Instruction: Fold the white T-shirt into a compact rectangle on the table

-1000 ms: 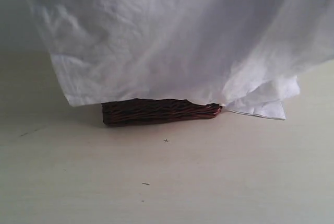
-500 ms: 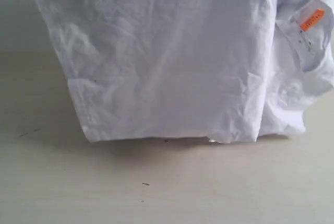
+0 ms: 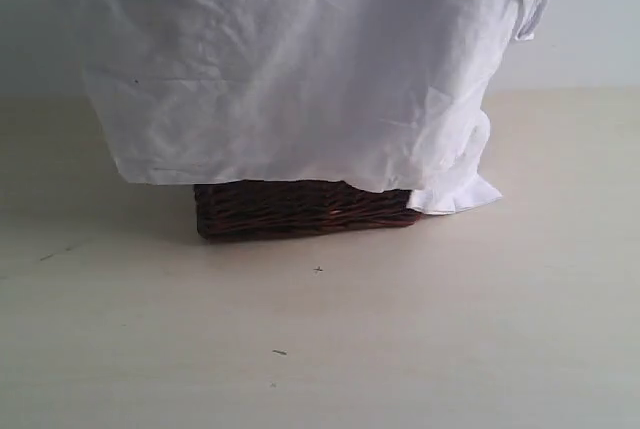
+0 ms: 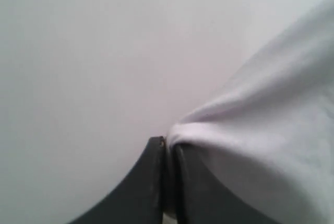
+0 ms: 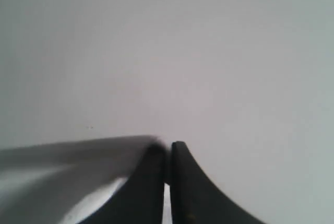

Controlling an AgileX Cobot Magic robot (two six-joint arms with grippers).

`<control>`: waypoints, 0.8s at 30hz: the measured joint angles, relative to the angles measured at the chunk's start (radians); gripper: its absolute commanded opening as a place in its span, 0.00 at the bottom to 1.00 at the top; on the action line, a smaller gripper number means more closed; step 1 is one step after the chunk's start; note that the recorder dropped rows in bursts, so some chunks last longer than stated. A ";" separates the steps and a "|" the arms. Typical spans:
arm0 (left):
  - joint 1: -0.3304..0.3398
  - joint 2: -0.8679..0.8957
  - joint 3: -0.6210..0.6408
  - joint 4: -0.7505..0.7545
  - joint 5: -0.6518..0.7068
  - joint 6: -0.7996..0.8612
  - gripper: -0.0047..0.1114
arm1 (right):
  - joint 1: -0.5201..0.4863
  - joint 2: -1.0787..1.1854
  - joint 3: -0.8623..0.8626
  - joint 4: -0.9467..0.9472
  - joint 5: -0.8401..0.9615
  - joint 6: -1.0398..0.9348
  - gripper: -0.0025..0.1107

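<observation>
**Left gripper** [image 4: 168, 144]: jaws are pressed nearly together, with a fold of the white T-shirt [image 3: 300, 69] pinched at the tips. In the left wrist view the cloth falls away from the tips to one side. Only a plain pale background lies beyond it.

**Right gripper** [image 5: 168, 148]: jaws are narrow, with almost no gap. A blurred edge of the same cloth runs into the fingertips and spreads off to one side.

**Workpiece position:** the T-shirt hangs below both grippers as a wide, creased sheet above the table [image 3: 420, 349]. Neither gripper appears in the exterior view.

**Obstructions:**
- A dark wicker basket [image 3: 300, 211] stands on the table directly under the hanging sheet.
- The hem overlaps the basket's upper part and hides its rim. Whether the cloth rests on the rim or hangs in front of it cannot be told.
- One lower corner of the shirt [image 3: 455, 194] drops to table level just beside the basket's end.

**Surroundings:** a few small dark specks [image 3: 318, 270] lie on the table nearer the camera than the basket.
</observation>
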 measured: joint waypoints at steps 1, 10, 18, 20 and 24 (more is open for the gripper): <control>0.002 -0.011 -0.001 0.000 0.059 -0.008 0.04 | 0.000 -0.014 0.000 -0.020 0.028 0.014 0.02; 0.002 -0.051 -0.001 0.001 0.444 -0.067 0.04 | -0.001 -0.070 0.000 -0.140 0.323 0.225 0.02; 0.002 -0.072 -0.001 0.001 0.510 -0.074 0.04 | -0.001 -0.071 0.000 -0.228 0.470 0.252 0.02; 0.002 -0.072 -0.001 0.003 0.518 -0.074 0.04 | -0.001 -0.071 0.000 -0.231 0.474 0.252 0.02; 0.002 -0.074 -0.001 0.005 0.535 -0.077 0.04 | -0.001 -0.071 0.000 -0.233 0.478 0.265 0.02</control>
